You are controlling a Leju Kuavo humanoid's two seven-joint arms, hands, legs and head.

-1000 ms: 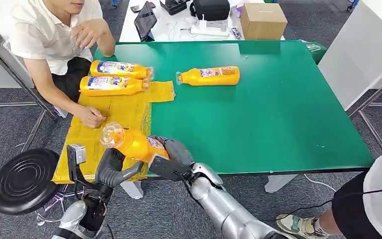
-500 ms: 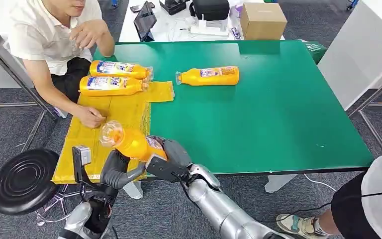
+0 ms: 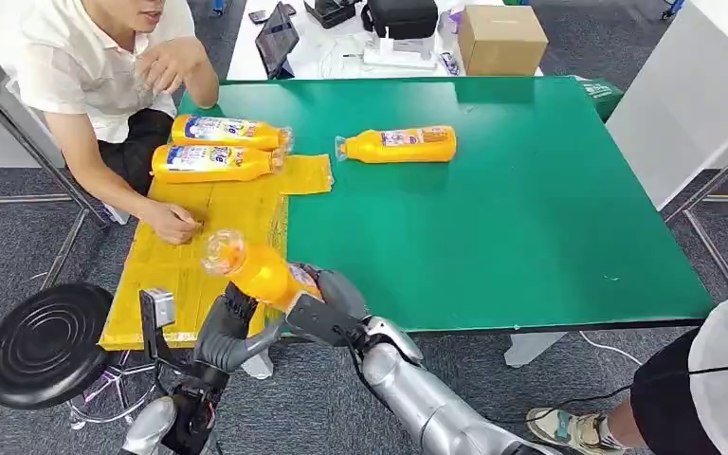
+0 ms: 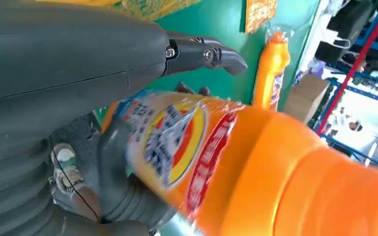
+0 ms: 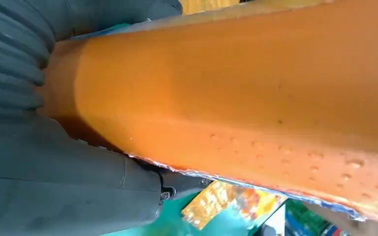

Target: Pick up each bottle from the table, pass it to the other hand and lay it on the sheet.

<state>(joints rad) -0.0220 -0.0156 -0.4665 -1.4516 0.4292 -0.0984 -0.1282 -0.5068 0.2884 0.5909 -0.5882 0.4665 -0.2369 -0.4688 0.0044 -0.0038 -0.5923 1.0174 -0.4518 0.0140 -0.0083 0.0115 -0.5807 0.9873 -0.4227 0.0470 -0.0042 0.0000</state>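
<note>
My right hand (image 3: 330, 301) grips an orange bottle (image 3: 258, 272) by its base, tilted over the table's front left edge with the clear cap (image 3: 222, 252) toward the yellow sheet (image 3: 210, 213). The right wrist view shows the bottle body (image 5: 256, 98) lying against that hand (image 5: 54, 172). My left hand (image 3: 227, 327) is just below the bottle, its fingers (image 4: 202, 53) spread alongside the label (image 4: 177, 142) without closing on it. Two more bottles (image 3: 227, 131) (image 3: 210, 162) lie on the sheet's far end. Another bottle (image 3: 398, 144) lies on the green table (image 3: 531, 218).
A seated person at the left rests a hand (image 3: 172, 223) on the sheet. A black stool (image 3: 45, 341) stands beside my left arm. Another person (image 3: 720, 379) stands at the front right corner. A cardboard box (image 3: 500, 38) and electronics sit on the far table.
My left hand has moved right, closer under the bottle. The bottle in my right hand has shifted slightly right.
</note>
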